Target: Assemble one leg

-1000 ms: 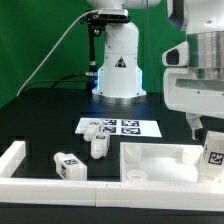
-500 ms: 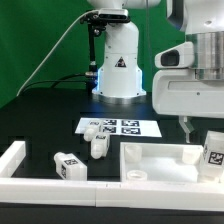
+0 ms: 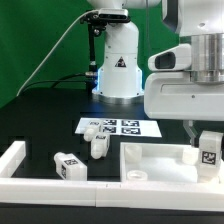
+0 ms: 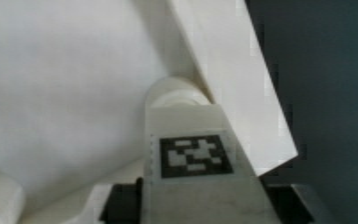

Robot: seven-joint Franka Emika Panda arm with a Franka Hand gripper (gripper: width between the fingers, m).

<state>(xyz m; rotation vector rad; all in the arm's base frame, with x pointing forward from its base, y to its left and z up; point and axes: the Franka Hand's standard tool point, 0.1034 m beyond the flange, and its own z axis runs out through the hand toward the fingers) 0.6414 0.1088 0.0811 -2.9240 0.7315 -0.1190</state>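
Leg-insertion step: gripper (image 3: 201,138) clamped on the leg (image 3: 208,150), at 4 o'clock in the exterior view, over the white panel's (image 3: 150,156) corner recess, contact unclear; the next move probably is turning the leg to screw it further into that recess.

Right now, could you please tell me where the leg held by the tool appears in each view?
Exterior view: the leg is at the exterior view's right edge, under the tool, by the end of the large white panel.
Wrist view: the leg sits in the centre of the picture, tag facing the camera, between the tool's fingers.
Shared landmark: the large white panel behind the leg.
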